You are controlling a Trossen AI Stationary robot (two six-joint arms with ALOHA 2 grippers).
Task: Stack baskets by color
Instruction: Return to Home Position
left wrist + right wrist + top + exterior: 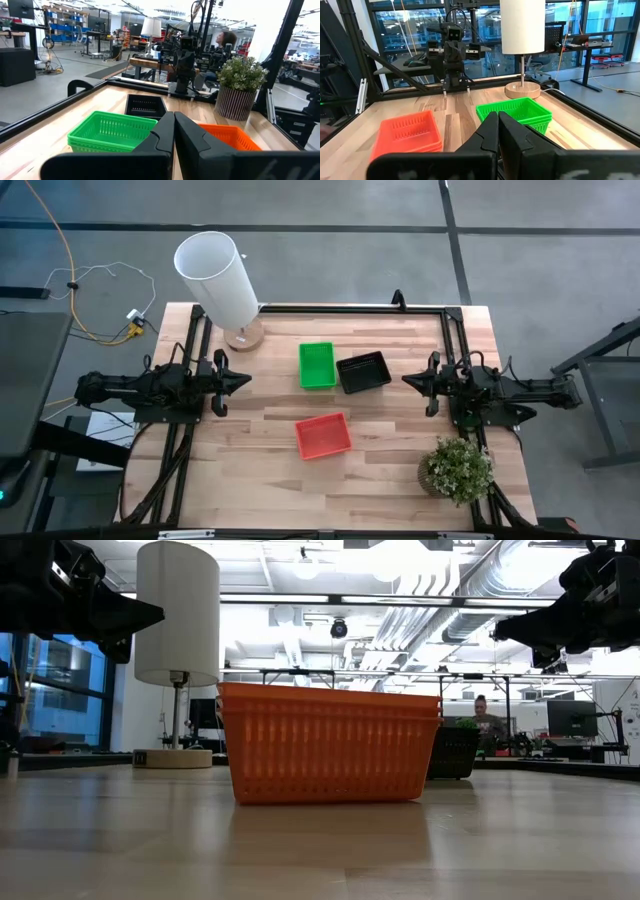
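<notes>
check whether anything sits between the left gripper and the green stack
Nothing visible does. From above, only bare table lies between the left gripper and the green stack. The lamp base stands farther back, off that line. The right gripper waits beyond the black stack.

Centre: green stack (317, 366) and black stack (363, 372) just beside each other; red stack (323, 435) near.
Corners: lamp (218, 275), plant (456, 470).
Free: table (250, 475) elsewhere.
</notes>
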